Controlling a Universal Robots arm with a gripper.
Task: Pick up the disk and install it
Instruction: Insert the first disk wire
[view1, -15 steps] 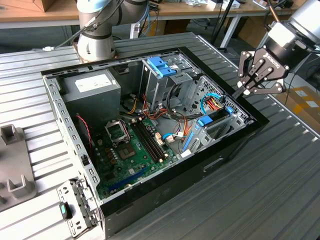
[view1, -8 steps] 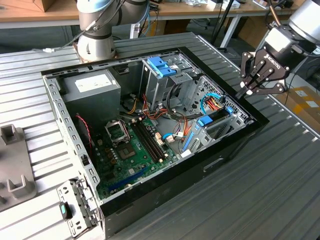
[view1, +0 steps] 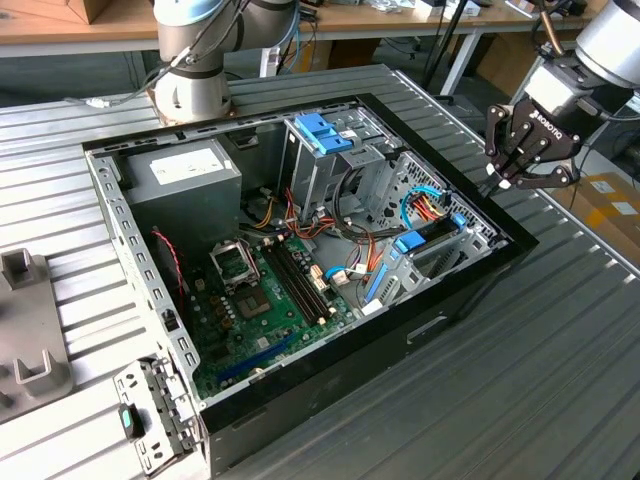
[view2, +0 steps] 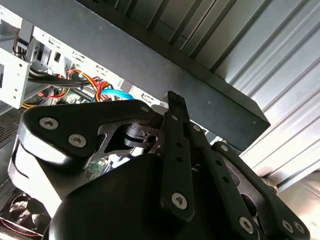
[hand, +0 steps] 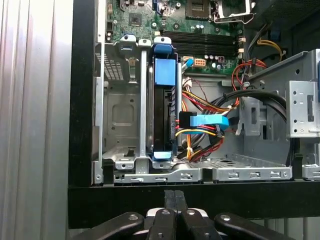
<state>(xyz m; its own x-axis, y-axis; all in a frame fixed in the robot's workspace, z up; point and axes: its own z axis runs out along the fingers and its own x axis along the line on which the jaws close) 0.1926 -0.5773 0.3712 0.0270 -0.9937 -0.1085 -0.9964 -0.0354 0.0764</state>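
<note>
Hovering past the case edge (hand: 165, 192), pincer (hand: 174, 200) closed, empty.

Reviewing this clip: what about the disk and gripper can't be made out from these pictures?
- Disk: in the first wrist view it stands edge-on in the bay between blue rails; its faces and label are hidden by the cage walls.
- Disk connectors: cables cover that end, so plugged or not is unclear.
- Gripper: it hangs outside the case wall; in the first wrist view the fingertips touch.

Ribbed matt grey metal table (view1: 560, 380), glossy blue plastic rails on the disk (hand: 165, 72), black matt tool (hand: 174, 202).
</note>
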